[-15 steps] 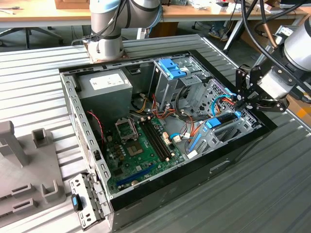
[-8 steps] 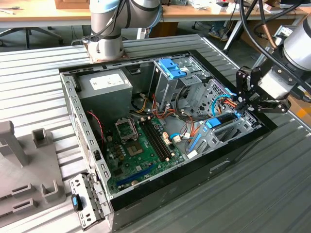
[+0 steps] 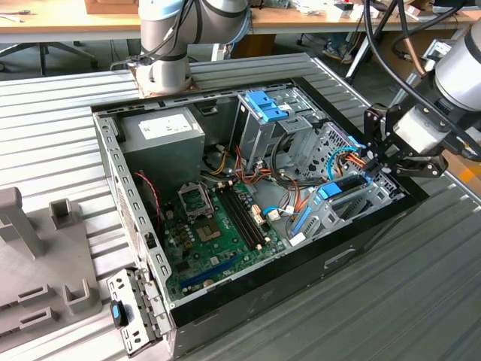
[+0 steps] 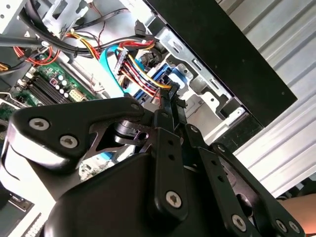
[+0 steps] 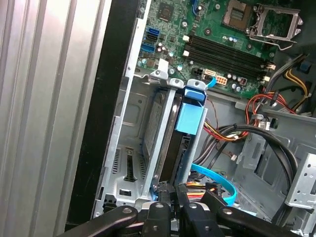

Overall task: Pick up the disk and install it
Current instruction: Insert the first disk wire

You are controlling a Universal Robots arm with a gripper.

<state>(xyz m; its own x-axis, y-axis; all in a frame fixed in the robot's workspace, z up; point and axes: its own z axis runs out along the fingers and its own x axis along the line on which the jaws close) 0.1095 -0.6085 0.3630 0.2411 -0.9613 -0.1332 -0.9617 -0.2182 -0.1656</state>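
The disk (image 3: 340, 188) stands on edge inside the drive bay at the case's front corner, on the exterior view's right. In the first wrist view the disk (image 5: 165, 138) shows as a grey slab in a bright blue frame, seated between the bay's metal rails. My gripper (image 3: 373, 167) hangs over the bay's cable end. Its black fingers are drawn close together, and in both wrist views the gripper (image 5: 173, 195) (image 4: 169, 98) has its tips at the disk's end edge, beside the coloured power wires (image 4: 143, 69). Nothing bulky sits between the fingers.
The open computer case (image 3: 361, 241) lies on a ribbed metal table. Inside are the motherboard (image 3: 218, 226), a grey power-supply box (image 3: 161, 131) and a tall metal cage with a blue latch (image 3: 264, 105). Cable bundles (image 3: 349, 154) crowd the bay. A grey fixture (image 3: 30, 248) sits at the exterior view's left.
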